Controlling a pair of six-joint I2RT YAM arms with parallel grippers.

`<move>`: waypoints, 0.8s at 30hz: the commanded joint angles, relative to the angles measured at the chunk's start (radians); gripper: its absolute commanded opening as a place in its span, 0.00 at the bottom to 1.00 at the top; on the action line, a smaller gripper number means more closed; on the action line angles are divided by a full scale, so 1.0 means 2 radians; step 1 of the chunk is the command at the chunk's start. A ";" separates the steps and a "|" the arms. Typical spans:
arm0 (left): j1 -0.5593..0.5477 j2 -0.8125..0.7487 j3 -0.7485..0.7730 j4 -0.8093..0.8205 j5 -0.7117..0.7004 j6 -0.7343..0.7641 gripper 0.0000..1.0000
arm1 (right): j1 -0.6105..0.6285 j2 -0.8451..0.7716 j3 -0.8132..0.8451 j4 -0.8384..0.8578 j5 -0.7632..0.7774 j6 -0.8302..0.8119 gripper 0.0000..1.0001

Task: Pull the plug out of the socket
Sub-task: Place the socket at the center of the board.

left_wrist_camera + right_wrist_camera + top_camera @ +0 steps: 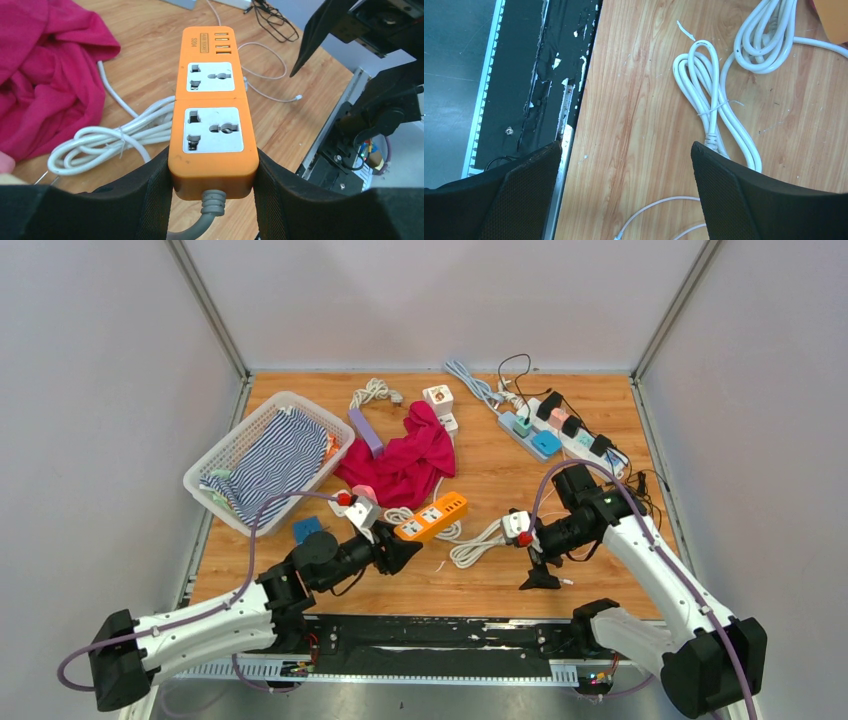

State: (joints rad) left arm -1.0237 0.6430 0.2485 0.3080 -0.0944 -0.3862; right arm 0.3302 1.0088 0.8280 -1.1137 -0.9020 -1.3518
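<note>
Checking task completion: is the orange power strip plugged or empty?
Empty. Both sockets on the orange power strip show bare holes, and its USB ports look unoccupied.

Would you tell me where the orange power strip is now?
The orange power strip is mid-table in the top view, between the red cloth and the coiled white cable, its cord end held in the left arm's fingers.

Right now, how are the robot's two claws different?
The left gripper has its jaws closed on the end of the orange power strip; the right gripper has its jaws wide open and holds nothing. The left gripper sits near the red cloth; the right gripper hangs over the wooden table beside a coiled white cable. Both have black jaws.
</note>
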 commanded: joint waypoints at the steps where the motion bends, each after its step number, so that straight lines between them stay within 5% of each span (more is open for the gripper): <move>1: 0.011 -0.009 0.016 -0.038 -0.024 -0.012 0.00 | -0.011 -0.002 -0.001 -0.003 -0.013 -0.004 1.00; 14: 0.111 0.000 0.001 -0.045 -0.153 -0.076 0.00 | -0.012 -0.001 -0.005 0.002 -0.009 -0.003 1.00; 24: 0.137 -0.048 -0.024 -0.052 -0.209 -0.089 0.00 | -0.012 0.001 -0.008 0.005 -0.008 -0.003 1.00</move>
State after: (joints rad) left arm -0.7807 0.5968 0.2024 0.1848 -0.4171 -0.5533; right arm 0.3256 1.0100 0.8253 -1.0966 -0.9016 -1.3514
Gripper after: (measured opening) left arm 0.534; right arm 0.999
